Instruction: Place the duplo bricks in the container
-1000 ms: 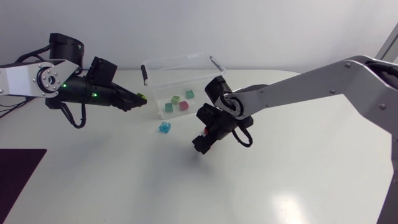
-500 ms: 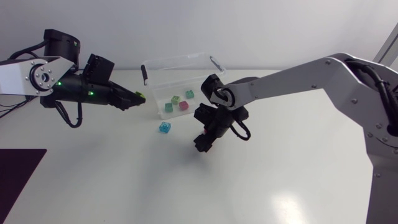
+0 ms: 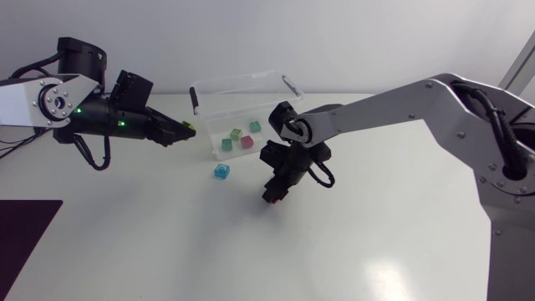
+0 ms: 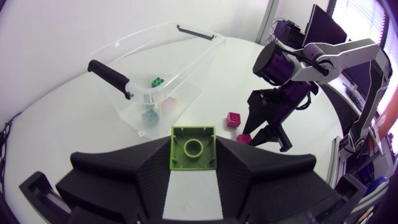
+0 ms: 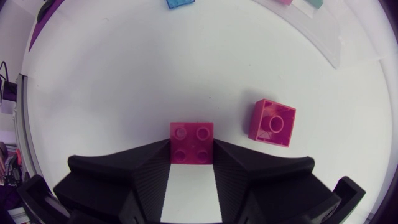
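Downward, right pincer (image 3: 272,197) around pink brick (image 5: 191,143).

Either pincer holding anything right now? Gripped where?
Both. The left pincer clamps a green brick by two opposite side walls. The right pincer clamps a pink brick the same way.

Upper left, the white left arm (image 3: 25,100) has black joints, green lamps and a looped black cable. The silver-grey right arm (image 3: 393,102) ends in a matte black pincer (image 3: 272,197).
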